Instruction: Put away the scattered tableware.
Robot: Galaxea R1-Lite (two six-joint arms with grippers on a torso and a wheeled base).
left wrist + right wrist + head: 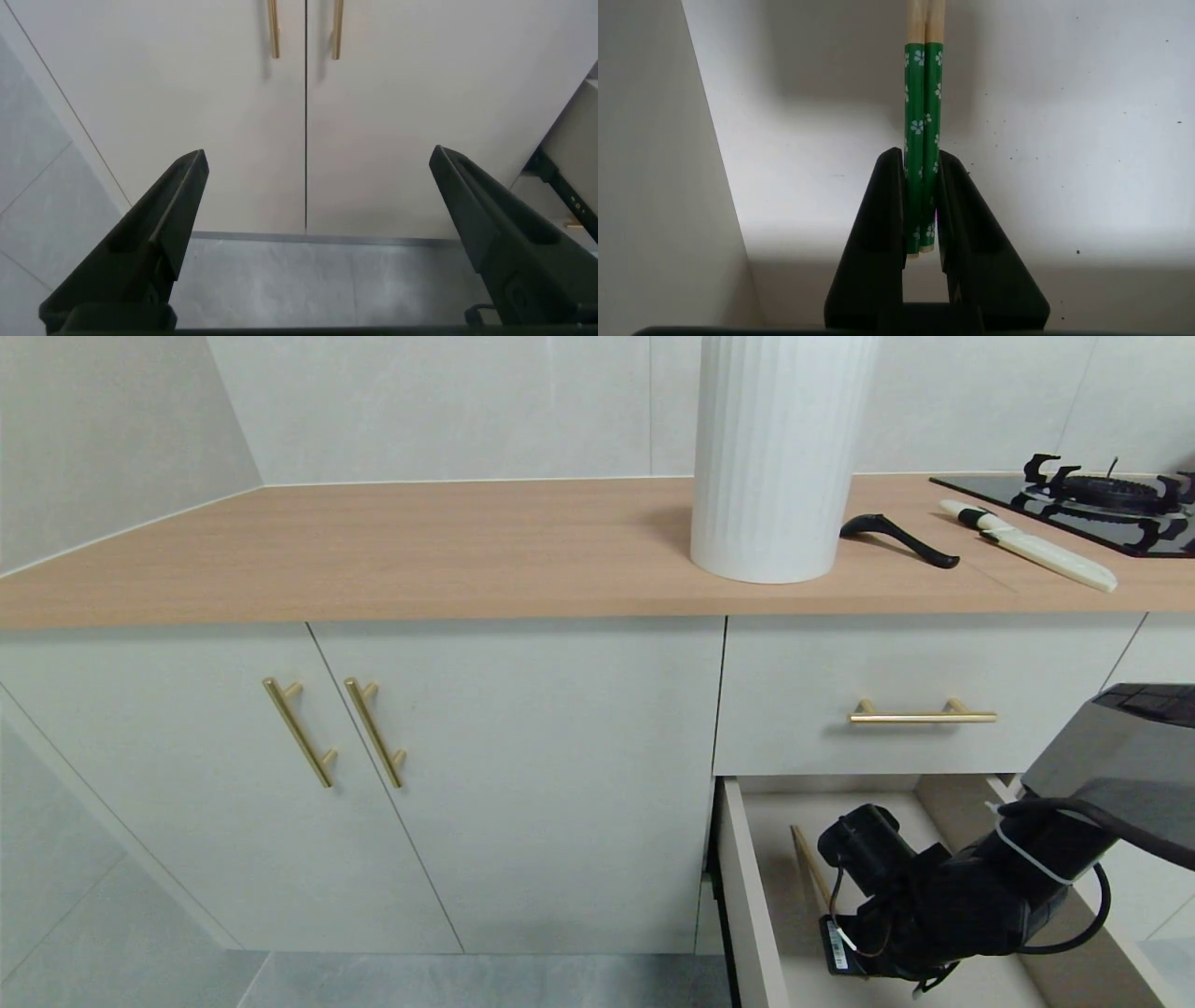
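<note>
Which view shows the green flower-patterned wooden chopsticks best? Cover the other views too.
The right wrist view: the green flower-patterned wooden chopsticks sit close up, clamped in the right pincer. The head view shows a plain wooden length of them inside the open drawer. The left wrist view faces white cabinet doors.

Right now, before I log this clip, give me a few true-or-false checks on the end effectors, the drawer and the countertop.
1. The right end effector is shut on a pair of green-patterned chopsticks. True.
2. The lower drawer is closed. False: it is pulled open.
3. The left end effector holds a spoon. False: it is open and empty, facing the cabinet doors.
4. A white-bladed knife lies on the countertop. True.
5. The white ribbed container lies on its side. False: it stands upright on the countertop.
</note>
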